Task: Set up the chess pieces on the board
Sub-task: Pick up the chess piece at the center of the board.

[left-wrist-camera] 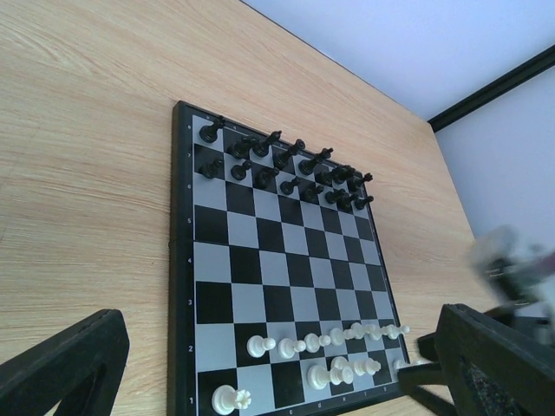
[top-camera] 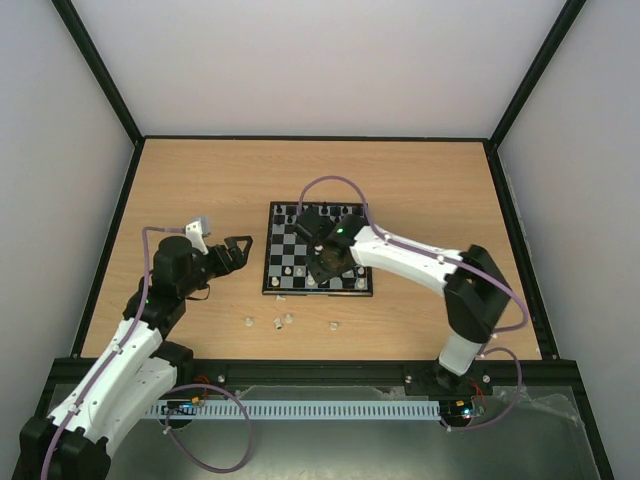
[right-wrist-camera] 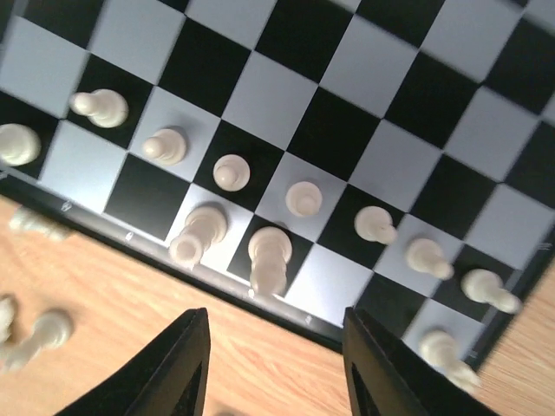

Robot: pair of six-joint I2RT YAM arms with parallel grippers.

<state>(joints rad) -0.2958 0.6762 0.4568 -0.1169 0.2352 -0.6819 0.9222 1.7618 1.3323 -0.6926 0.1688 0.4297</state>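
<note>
I see the board [top-camera: 287, 248] at mid-table. My right gripper [right-wrist-camera: 274, 368] hovers over its near edge, jaws apart and holding nothing. Most white pieces [right-wrist-camera: 231, 171] stand in the two nearest rows. A few loose white ones [top-camera: 276, 322] lie on the table [top-camera: 200, 190] just in front of the board. Black pieces [left-wrist-camera: 277, 160] fill the far rows. My left gripper [top-camera: 238, 252] sits left of the board, also spread and empty.

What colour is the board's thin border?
Black; the border shows best in the left wrist view.
</note>
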